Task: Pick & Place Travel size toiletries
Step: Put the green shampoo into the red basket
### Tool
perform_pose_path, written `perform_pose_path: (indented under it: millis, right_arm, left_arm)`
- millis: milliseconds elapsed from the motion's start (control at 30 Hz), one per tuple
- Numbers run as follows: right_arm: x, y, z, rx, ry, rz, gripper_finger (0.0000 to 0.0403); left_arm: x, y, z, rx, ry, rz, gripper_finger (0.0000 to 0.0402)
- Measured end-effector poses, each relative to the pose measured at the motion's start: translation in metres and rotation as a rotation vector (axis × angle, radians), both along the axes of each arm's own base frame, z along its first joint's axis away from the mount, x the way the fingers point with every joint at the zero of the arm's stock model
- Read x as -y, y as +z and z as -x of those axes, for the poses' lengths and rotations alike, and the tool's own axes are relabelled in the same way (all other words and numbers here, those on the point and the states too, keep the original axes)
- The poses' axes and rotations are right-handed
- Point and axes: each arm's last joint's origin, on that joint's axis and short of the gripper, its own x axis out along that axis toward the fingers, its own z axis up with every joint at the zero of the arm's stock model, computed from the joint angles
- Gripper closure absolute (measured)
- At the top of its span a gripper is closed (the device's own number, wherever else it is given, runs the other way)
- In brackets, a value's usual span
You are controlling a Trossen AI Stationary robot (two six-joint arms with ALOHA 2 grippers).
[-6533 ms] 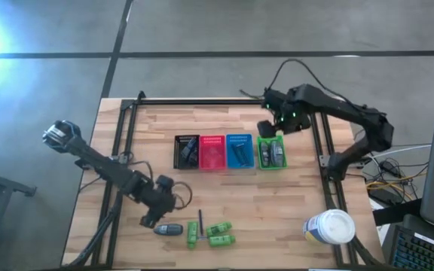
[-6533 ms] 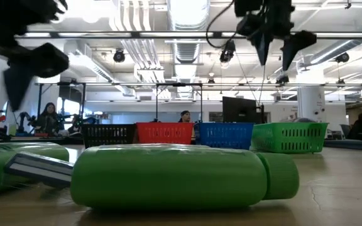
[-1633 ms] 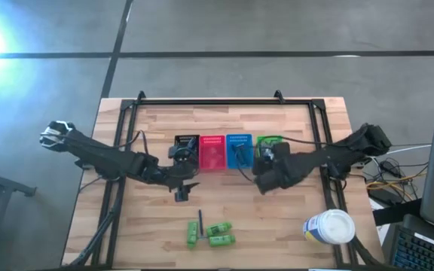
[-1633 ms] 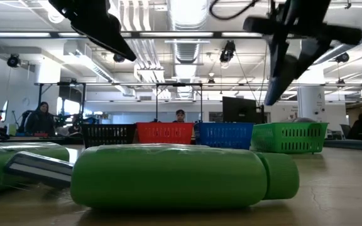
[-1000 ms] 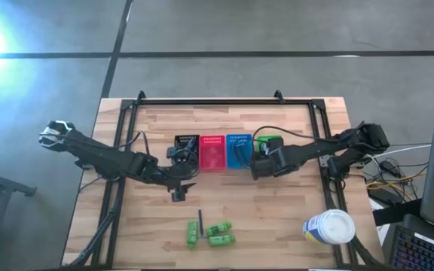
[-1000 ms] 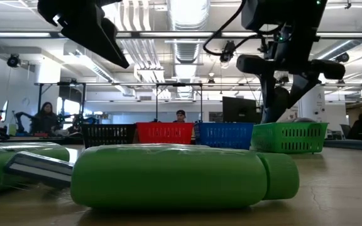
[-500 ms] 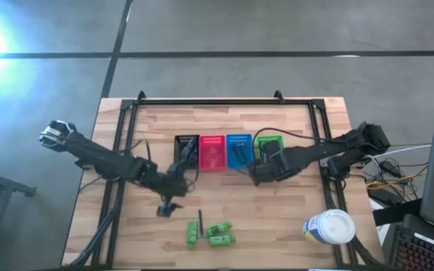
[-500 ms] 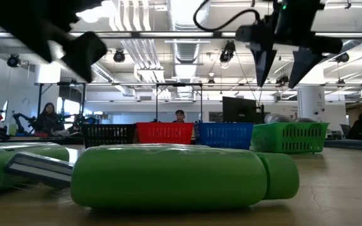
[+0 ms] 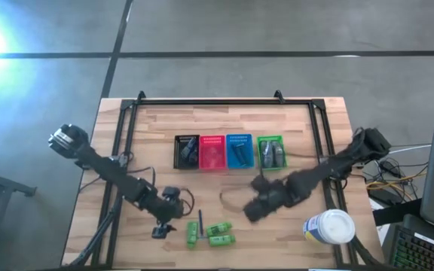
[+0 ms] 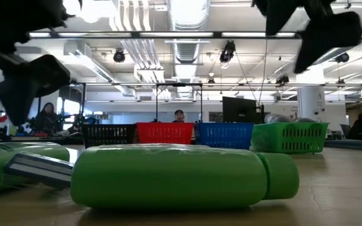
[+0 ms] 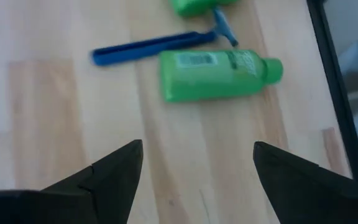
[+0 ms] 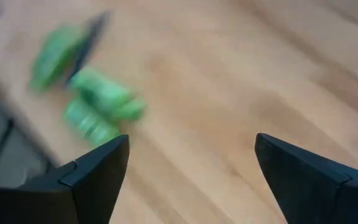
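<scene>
Jaws spread and empty on both arms, most toiletries sit in the baskets, leaving three green bottles and a razor on the counter.

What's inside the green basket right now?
The green basket holds two dark grey oval containers lying side by side, as the high view shows. Anything beneath them is covered; the low view shows only the mesh wall and their rounded tops.
</scene>
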Motion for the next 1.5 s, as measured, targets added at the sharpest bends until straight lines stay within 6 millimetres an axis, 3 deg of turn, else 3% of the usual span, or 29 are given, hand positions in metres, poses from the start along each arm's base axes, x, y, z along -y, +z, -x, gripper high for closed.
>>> perform_pose_path:
  millis: [133, 200, 467, 733, 933, 1133, 1500]
  right_arm:
    - [-0.033, -0.012, -0.014, 0.168, 0.391, 0.152, 0.0076]
    - [-0.042, -0.019, -0.023, 0.221, 0.506, 0.213, 0.0083]
    - [-0.053, -0.035, -0.049, 0.209, 0.657, 0.319, 0.0099]
    - [-0.064, -0.067, -0.069, 0.141, 1.020, 0.528, 0.0089]
    - [-0.069, -0.082, -0.090, 0.125, 1.079, 0.561, 0.0079]
    - [-0.059, -0.086, -0.105, 0.103, 1.067, 0.521, 0.0090]
    - [-0.053, -0.088, -0.111, 0.126, 1.075, 0.452, 0.0128]
  left_arm:
    - [0.010, -0.007, 0.002, 0.002, -0.026, -0.019, 0.0092]
    - [0.012, -0.010, 0.001, -0.015, 0.008, 0.001, 0.0092]
    - [0.015, -0.010, 0.002, -0.073, 0.162, 0.096, 0.0092]
    - [0.015, -0.006, 0.002, -0.063, 0.176, 0.111, 0.0092]
    - [0.015, -0.006, 0.002, -0.058, 0.185, 0.105, 0.0092]
    - [0.014, -0.007, 0.004, -0.070, 0.170, 0.078, 0.0092]
    - [0.003, -0.009, 0.015, -0.081, 0.166, 0.033, 0.0092]
